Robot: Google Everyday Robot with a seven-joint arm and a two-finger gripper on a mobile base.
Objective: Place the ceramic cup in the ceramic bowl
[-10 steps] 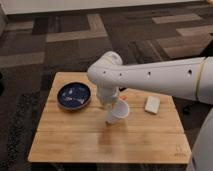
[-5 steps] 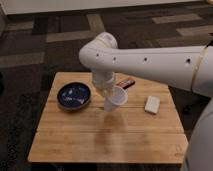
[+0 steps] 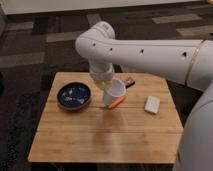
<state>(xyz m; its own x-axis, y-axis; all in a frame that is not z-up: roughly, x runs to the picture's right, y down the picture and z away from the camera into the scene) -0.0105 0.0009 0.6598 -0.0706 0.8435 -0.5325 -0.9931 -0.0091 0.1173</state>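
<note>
Dark patterned carpet fills the room behind a low wooden surface made of pale planks. My white arm comes in from 3 o'clock, bends at a rounded joint near 12 o'clock and drops down over the middle of the surface.

My pincer hangs below that joint, near the centre of the surface toward its far edge. It is closed on the ceramic cup, gripping it at the rim. The cup is white and plain and tilts with its top leaning right, away from my wrist. Its base clears the wood. A small orange thing shows at the cup's lower edge, at about 5 o'clock of it, and I cannot make out what it is.

The ceramic bowl sits at 9 o'clock of the cup, near it but not touching. It is wide, shallow and dark blue, with pale flecks inside, and it stands upright on the wood. The cup is beside the bowl, not over it and not in it.

A flat white block lies at 4 o'clock of the cup, apart from it, toward the right end of the surface. A small dark item with a reddish edge lies at 1 o'clock of the cup, close behind it.
</note>
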